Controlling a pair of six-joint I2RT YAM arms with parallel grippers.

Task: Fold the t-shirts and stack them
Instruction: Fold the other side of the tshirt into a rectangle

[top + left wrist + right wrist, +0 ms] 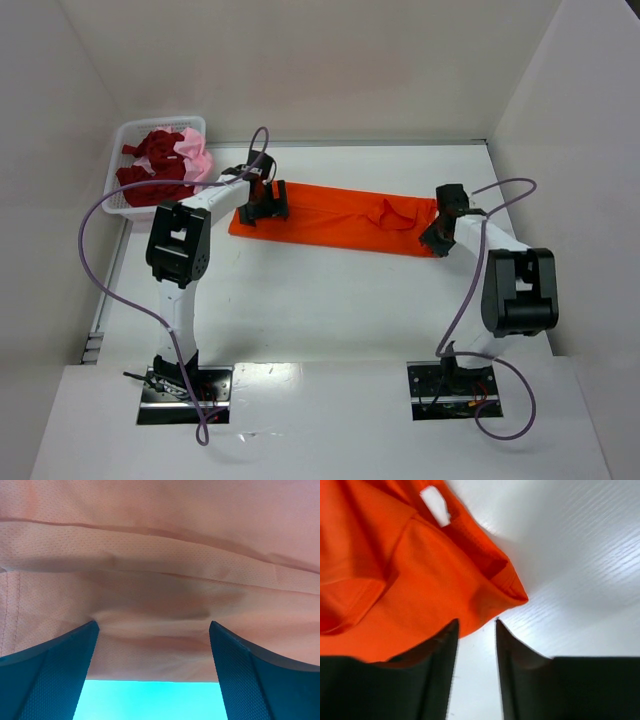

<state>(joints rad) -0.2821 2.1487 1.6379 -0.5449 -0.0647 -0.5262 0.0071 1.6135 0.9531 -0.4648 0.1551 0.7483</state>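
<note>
Top view: we list one orange t-shirt (330,222), lying as a long strip on the table (330,300). The left gripper (265,205) is at its left end and the right gripper (437,235) at its right end. The dark red shirts (155,160) and pink shirt (197,158) sit in the basket (125,135).

Left wrist: jaws spread wide over the cloth (160,555), pinching nothing.

Right wrist: jaws narrowly parted beside the shirt's corner (512,592), empty.

Step, we judge: folding the strip. Next, each gripper must pinch its end.

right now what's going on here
Two robot arms are working on an orange t-shirt, which lies folded into a long strip on the table. The left gripper sits open over its left end; the right gripper is at the right end, jaws slightly apart, holding nothing. The white basket holds dark red and pink shirts.
</note>
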